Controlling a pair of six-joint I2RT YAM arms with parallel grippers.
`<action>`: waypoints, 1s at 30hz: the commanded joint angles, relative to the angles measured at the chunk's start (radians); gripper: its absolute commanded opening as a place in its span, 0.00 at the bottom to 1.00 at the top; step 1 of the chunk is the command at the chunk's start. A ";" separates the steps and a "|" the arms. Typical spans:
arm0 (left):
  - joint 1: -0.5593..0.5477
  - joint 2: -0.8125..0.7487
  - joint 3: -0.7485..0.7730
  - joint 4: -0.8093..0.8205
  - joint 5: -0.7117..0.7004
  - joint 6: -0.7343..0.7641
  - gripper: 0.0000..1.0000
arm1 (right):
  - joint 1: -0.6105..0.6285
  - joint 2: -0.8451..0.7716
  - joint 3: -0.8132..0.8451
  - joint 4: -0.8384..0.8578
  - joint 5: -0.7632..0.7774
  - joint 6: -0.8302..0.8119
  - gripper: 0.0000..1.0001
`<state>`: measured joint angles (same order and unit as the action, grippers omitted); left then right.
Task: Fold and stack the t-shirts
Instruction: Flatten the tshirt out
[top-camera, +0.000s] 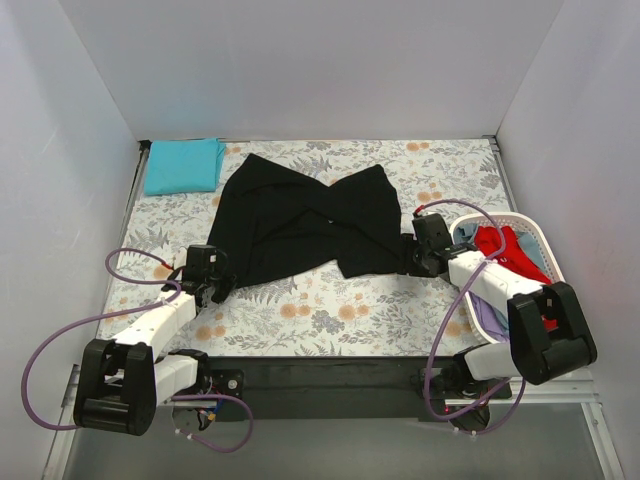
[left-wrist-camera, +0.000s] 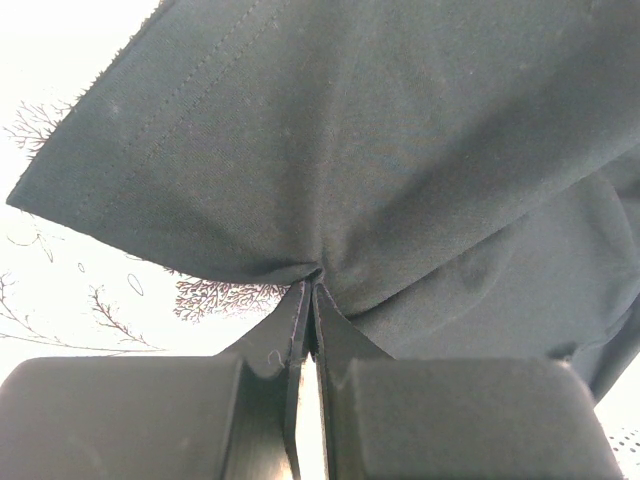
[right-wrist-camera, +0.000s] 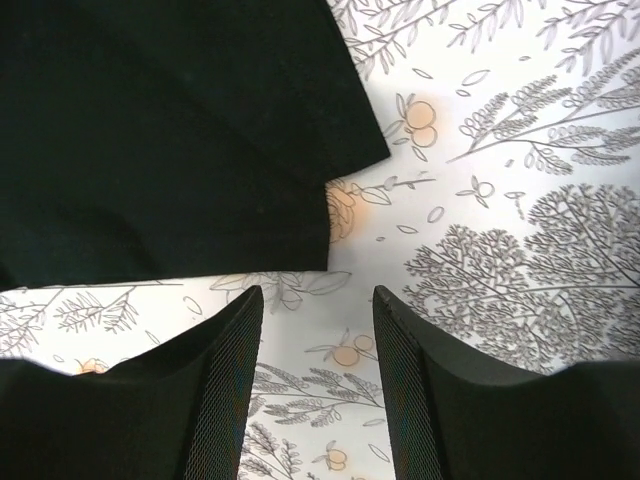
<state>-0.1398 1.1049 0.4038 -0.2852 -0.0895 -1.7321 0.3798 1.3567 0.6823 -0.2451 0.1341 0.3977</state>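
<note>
A large black t-shirt (top-camera: 300, 220) lies crumpled and partly folded in the middle of the floral table covering. My left gripper (top-camera: 213, 283) is shut on its near left hem; the left wrist view shows the cloth (left-wrist-camera: 380, 150) pinched between my fingertips (left-wrist-camera: 315, 290). My right gripper (top-camera: 420, 252) is open and empty just off the shirt's near right corner (right-wrist-camera: 180, 150). A folded teal t-shirt (top-camera: 183, 165) lies at the far left corner. A red t-shirt (top-camera: 505, 250) and a light-blue one (top-camera: 487, 315) lie in the basket.
The white plastic laundry basket (top-camera: 535, 232) stands at the right edge beside my right arm. White walls close in the table on the left, far and right sides. The floral covering (top-camera: 330, 310) shows bare in front of the black shirt.
</note>
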 joint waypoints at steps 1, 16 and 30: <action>0.005 -0.014 0.024 -0.008 -0.006 0.005 0.00 | -0.004 0.025 -0.007 0.082 -0.051 0.033 0.55; 0.006 -0.020 0.039 -0.008 0.005 0.012 0.00 | -0.016 0.036 0.031 0.126 0.027 0.066 0.01; 0.005 -0.073 0.113 -0.198 -0.157 -0.053 0.31 | -0.165 -0.136 0.283 -0.088 0.033 -0.045 0.01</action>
<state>-0.1394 1.0496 0.4503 -0.3401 -0.0803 -1.7355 0.2161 1.2190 0.9455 -0.2699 0.1692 0.3836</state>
